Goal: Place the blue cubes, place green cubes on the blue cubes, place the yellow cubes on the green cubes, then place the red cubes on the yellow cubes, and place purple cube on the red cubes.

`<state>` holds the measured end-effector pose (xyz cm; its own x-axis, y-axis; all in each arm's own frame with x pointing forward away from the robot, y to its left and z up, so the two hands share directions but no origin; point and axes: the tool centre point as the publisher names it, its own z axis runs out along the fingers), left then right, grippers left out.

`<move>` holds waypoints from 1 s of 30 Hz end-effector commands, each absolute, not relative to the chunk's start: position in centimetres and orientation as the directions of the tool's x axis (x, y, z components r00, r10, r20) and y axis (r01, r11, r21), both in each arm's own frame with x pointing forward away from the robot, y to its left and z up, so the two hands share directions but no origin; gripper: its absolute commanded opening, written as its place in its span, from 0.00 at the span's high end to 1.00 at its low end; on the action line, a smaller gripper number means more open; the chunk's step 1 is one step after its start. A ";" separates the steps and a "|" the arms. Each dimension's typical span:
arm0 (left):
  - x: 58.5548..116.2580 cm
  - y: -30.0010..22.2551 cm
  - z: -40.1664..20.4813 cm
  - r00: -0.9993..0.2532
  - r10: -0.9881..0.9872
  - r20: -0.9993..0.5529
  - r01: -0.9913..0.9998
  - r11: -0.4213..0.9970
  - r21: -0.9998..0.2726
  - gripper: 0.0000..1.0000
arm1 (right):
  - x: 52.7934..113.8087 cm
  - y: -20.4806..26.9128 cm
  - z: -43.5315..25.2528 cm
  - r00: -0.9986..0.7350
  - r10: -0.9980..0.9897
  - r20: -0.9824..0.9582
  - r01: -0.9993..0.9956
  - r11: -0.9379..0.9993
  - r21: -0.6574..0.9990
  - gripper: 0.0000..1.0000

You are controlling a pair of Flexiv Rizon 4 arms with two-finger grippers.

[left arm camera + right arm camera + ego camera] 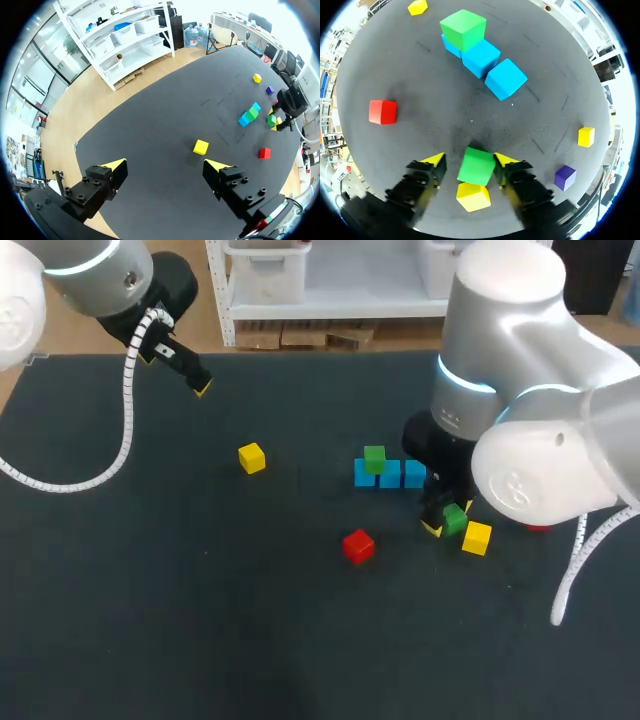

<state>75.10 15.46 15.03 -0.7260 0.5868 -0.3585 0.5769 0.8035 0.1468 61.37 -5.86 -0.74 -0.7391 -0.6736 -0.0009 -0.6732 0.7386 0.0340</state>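
My right pincer [470,159] is low over the table [200,620], spread around a green cube [476,166]: one finger against it, a sliver of gap at the other. A yellow cube [472,196] touches it. Blue cubes [485,62] sit ahead in a row, with a second green cube [463,29] straddling the end one and the middle one. My left pincer [166,164] is wide, holding nothing.

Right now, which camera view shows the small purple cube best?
The right wrist view: the small purple cube lies in plain sight, large and unblocked, beside the right end effector. The left wrist view shows it only as a tiny far speck. The head view shows none of it; probably the right arm covers it.
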 end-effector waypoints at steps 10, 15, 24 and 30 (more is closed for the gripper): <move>75.2 15.5 15.0 -0.725 0.588 -0.358 0.579 0.802 0.144 0.00 | 61.4 -6.2 0.0 -0.673 -0.740 0.012 -0.740 0.673 -0.003 1.00; 75.2 15.5 15.0 -0.725 0.588 -0.358 0.579 0.802 0.144 0.00 | 62.2 -7.0 2.9 -0.558 -0.830 -0.023 -0.829 0.558 -0.027 1.00; 75.2 15.5 15.0 -0.725 0.588 -0.358 0.579 0.802 0.144 0.00 | 62.3 -7.9 9.2 -0.274 -0.962 0.009 -0.950 0.269 -0.156 1.00; 75.2 15.5 15.0 -0.725 0.588 -0.358 0.579 0.802 0.144 0.00 | 62.0 -5.9 11.1 -0.081 -0.995 0.059 -0.979 0.069 -0.194 1.00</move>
<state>75.10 15.45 15.04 -0.7260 0.5869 -0.3585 0.5770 0.8035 0.1468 62.81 -6.55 10.39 -0.1722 -0.9842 0.0418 -0.9712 0.1626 -0.1742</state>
